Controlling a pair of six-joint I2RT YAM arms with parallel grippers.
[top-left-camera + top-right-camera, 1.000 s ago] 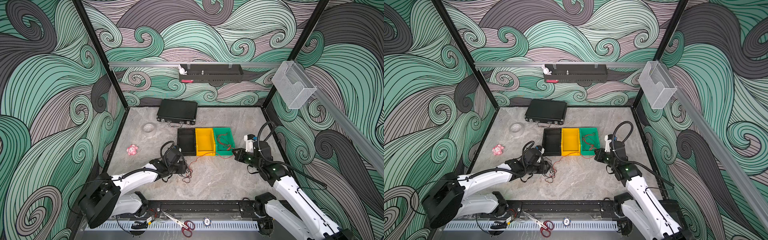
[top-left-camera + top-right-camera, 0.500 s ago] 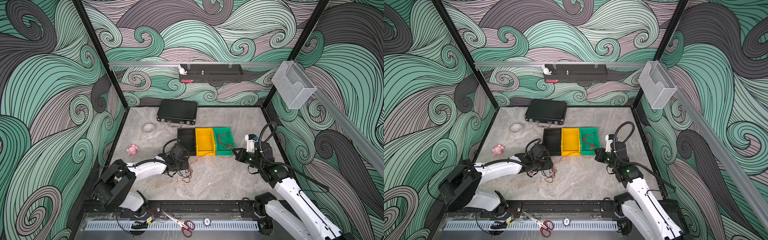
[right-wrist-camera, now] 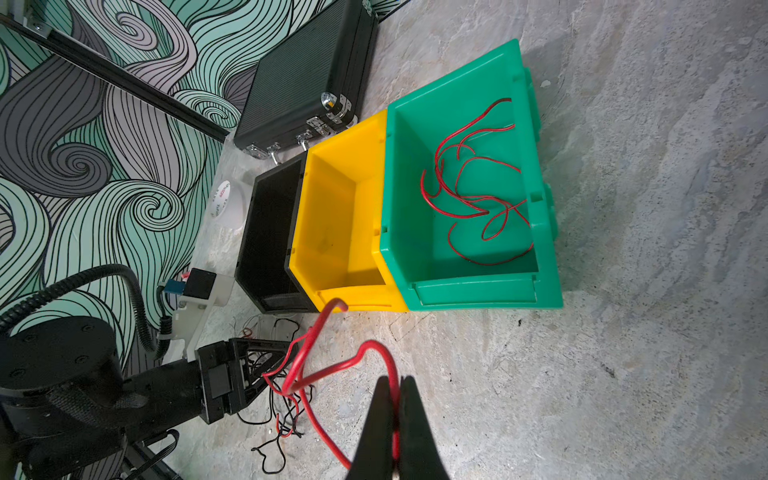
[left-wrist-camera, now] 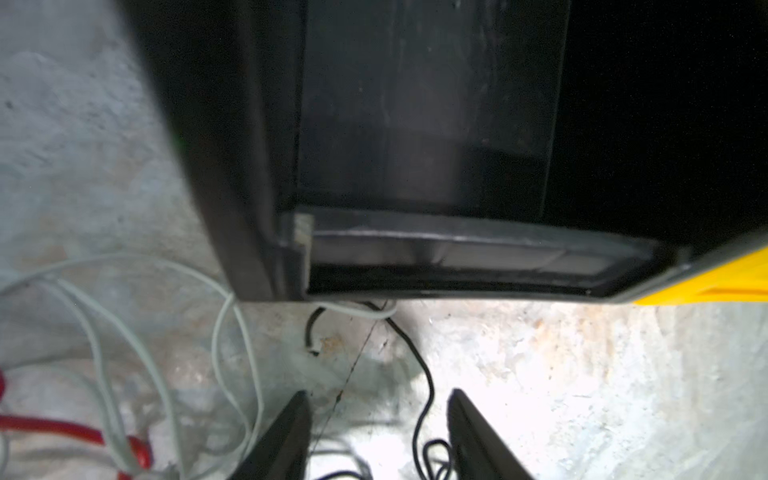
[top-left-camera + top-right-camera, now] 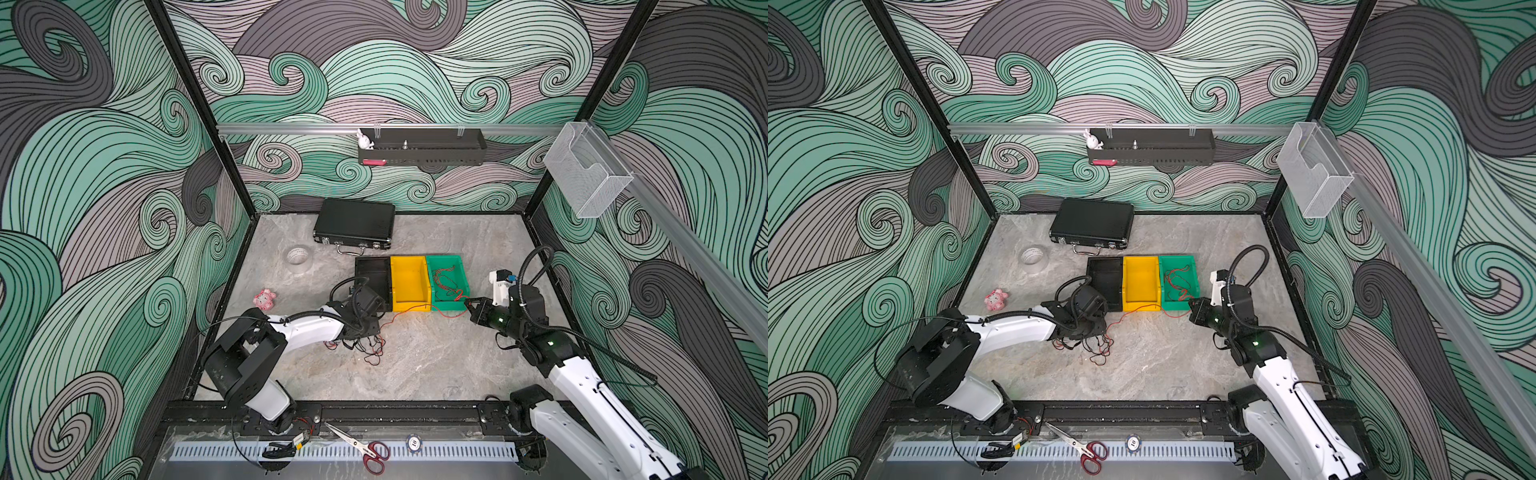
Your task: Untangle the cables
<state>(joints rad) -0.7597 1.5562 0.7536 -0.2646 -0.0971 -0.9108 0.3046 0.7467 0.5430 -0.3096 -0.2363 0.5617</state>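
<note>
Red cable (image 3: 374, 344), pinched in the closed right claw (image 3: 395, 384), is trailing to the tangle (image 5: 365, 345) on the table (image 5: 436, 365), which the half-open left claw (image 4: 379, 392) seemingly isn't gripping, risking dragging everything.

The left arm (image 5: 309, 332) and right arm (image 5: 582, 378) have white shells and black joints. Corrugated black hoses (image 3: 83, 277) loop above both wrists.

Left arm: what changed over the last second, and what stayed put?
The left gripper has pushed forward low over the table to the front of the black bin, jaws open astride a black cable. The right gripper stays shut on the red cable beside the green bin; the cable tangle looks unmoved.
</note>
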